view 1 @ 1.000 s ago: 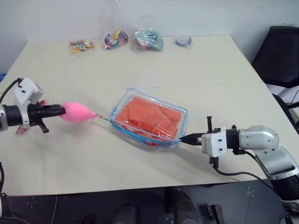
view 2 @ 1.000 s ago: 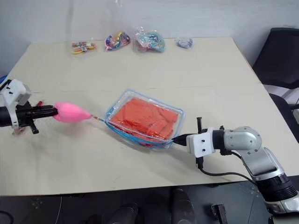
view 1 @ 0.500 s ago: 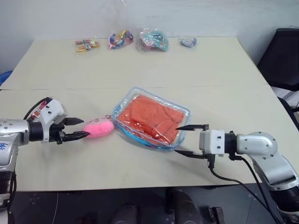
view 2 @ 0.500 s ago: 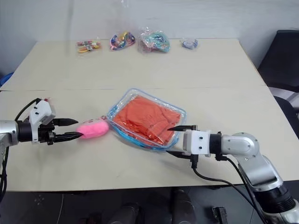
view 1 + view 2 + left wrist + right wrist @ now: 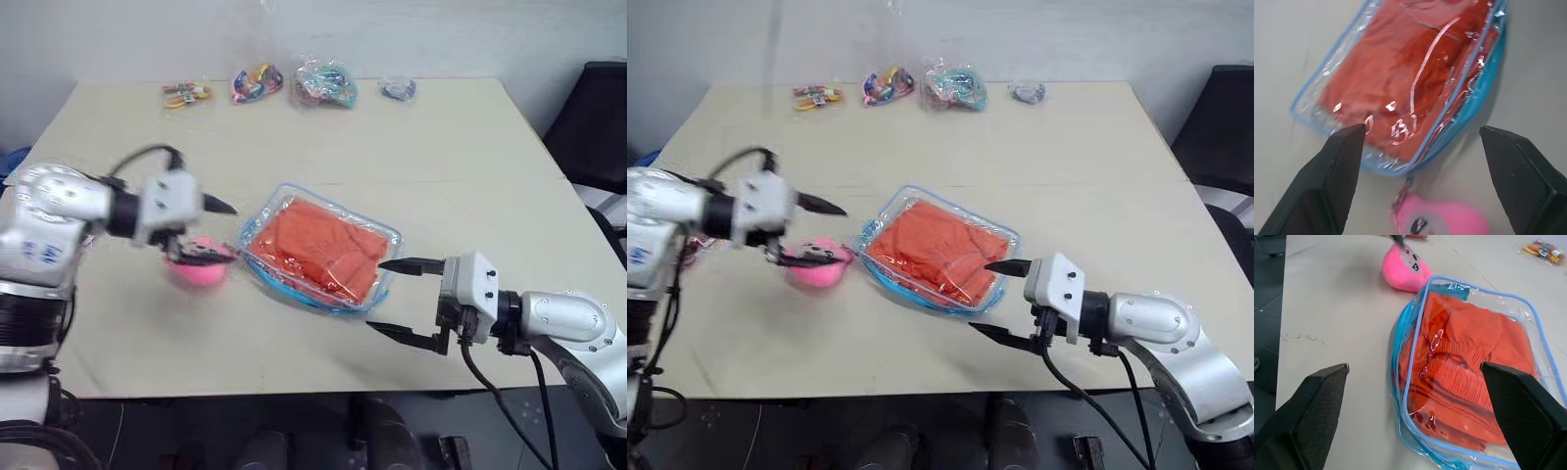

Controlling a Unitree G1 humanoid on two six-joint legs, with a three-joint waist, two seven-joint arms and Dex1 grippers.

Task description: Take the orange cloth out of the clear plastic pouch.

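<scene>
- On the desk's (image 5: 118, 323) left, the left claw (image 5: 217, 232) hangs with fingers spread wide over a pink plush toy (image 5: 199, 268), holding nothing.
- Right of it, the clear plastic pouch (image 5: 384, 239) lies mid-desk with the orange cloth (image 5: 321, 248) inside.
- At the near right, the right claw (image 5: 400, 301) gapes wide beside the pouch's near corner, empty.

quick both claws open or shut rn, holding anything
Left claw: open, holding nothing, over the pink toy.
Right claw: open, holding nothing, beside the clear plastic pouch.
</scene>
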